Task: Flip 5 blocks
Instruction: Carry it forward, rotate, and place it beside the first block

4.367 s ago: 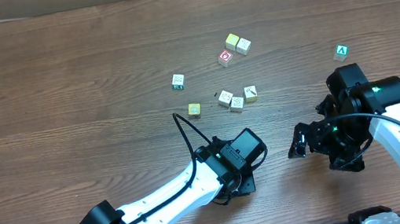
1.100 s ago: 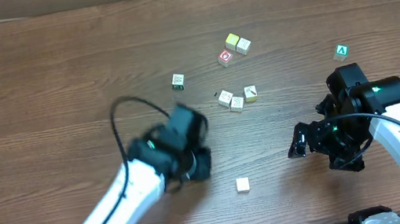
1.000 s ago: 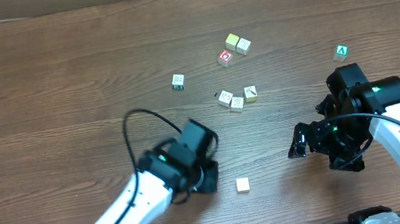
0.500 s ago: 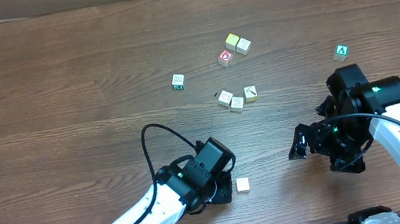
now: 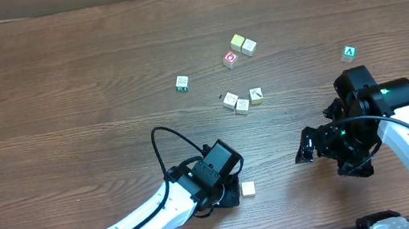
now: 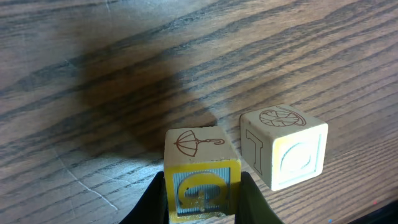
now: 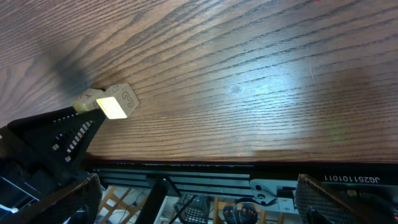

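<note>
- My left claw (image 6: pixel 202 208) is clamped on a small wooden cube with a yellow front face (image 6: pixel 202 171). A dark finger (image 6: pixel 155 199) presses on each side of it, and a brown umbrella is drawn on its top.
- The held cube sits low over the brown wood-grain table (image 6: pixel 93 37). I cannot tell whether its base touches the wood, because the bottom edge is cut off.
- Just right of my left claw stands a cream wooden cube with a letter I (image 6: pixel 283 146). It is loose on the table with a round line drawing on top, and a narrow gap separates it from the held cube.
- From overhead, that cream cube (image 5: pixel 248 189) lies right at the claw's tip. The held cube is hidden beneath my left claw in this view.
- My right claw (image 5: pixel 311 147) is well off to the right of the left one. Its jaws are spread wide with nothing between them.
- Far ahead of my left claw, up the table, is a cluster of three pale cubes (image 5: pixel 242 105).
- Left of that bunch, and apart from it, sits a white cube with green marks (image 5: pixel 182 83).
- Farther ahead again, a pale yellow cube (image 5: pixel 238 42) touches a cream cube (image 5: pixel 249 46). A red-marked cube (image 5: pixel 230 58) is just beside them.
- Ahead of my right claw, alone, rests a green "A" cube (image 5: pixel 350 52).
</note>
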`<state>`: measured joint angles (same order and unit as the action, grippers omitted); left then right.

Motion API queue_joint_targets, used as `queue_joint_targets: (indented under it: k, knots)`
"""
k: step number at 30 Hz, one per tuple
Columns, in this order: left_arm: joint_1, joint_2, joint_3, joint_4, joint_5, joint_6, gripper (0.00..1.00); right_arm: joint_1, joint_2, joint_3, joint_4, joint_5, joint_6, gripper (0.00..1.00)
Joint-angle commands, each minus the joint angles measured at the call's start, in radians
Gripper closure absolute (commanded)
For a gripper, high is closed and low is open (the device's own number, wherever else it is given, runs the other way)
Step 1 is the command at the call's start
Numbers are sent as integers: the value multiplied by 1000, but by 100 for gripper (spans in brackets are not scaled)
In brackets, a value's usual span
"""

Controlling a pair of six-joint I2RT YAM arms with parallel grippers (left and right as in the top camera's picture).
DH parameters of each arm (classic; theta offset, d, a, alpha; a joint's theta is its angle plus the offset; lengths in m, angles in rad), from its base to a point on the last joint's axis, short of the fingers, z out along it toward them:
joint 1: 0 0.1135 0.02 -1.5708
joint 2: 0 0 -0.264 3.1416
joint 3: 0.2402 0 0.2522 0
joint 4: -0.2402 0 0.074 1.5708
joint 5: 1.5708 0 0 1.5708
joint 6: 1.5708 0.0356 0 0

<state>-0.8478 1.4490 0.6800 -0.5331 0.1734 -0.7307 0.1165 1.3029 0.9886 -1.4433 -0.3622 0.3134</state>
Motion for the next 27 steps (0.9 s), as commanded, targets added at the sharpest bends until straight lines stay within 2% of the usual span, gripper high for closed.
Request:
queue_joint_targets:
  k: [1, 14, 27]
  knots:
    - [-4, 17, -8, 0, 32, -10, 89, -5, 0, 19, 1, -5, -7, 0]
    - [-13, 17, -8, 11, 38, -10, 88, -5, 0, 19, 1, -5, -7, 0]
    - [-17, 17, -8, 11, 37, -10, 73, -5, 0, 19, 1, -5, -7, 0]
